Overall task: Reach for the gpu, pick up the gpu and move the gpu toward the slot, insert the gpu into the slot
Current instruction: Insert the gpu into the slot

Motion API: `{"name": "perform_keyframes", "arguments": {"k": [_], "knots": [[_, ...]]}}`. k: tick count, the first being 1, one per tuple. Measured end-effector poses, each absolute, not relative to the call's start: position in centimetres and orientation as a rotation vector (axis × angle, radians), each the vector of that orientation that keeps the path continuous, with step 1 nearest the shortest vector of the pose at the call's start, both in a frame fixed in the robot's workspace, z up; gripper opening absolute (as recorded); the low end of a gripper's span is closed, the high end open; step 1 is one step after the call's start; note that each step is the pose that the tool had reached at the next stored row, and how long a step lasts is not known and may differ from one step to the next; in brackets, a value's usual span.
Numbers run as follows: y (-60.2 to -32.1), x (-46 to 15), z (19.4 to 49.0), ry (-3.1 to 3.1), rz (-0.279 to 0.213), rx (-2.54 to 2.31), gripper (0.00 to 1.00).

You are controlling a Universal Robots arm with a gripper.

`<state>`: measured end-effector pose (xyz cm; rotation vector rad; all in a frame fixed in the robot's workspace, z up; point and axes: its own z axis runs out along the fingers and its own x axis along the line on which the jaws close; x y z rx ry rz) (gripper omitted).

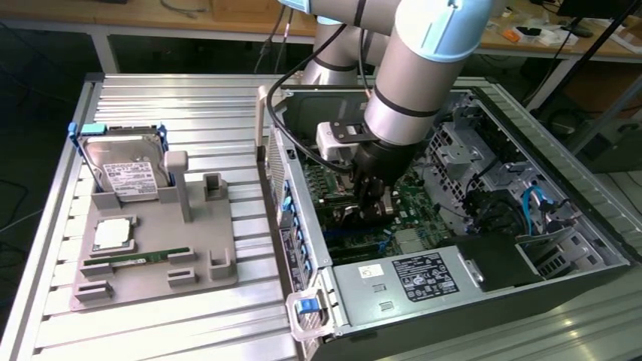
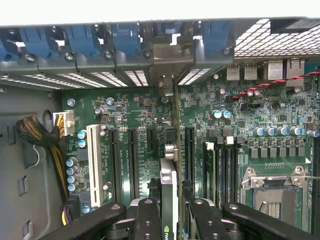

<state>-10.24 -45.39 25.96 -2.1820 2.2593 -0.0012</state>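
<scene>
Ribbed metal tabletop is carrying a grey fixture at the exterior view's left and an open PC case at its right. Workshop benches are running behind. Hand is reaching into the case at frame centre, fingers narrowed and gripping the gpu, which is standing edge-on over the motherboard.

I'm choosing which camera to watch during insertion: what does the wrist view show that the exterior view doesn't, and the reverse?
Wrist view: the gpu edge-on between the gripper fingers, above the motherboard, with a white slot and the processor socket to either side. Exterior view: the arm reaching into the case, and a tray holding a hard drive and memory stick. Both: the motherboard.
</scene>
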Motion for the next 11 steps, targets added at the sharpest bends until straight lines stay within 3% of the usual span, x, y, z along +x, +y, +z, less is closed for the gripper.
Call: {"name": "perform_keyframes", "arguments": {"k": [11], "knots": [[-45.39,-10.25,25.97,2.259,-0.001,-2.182,0.27]]}}
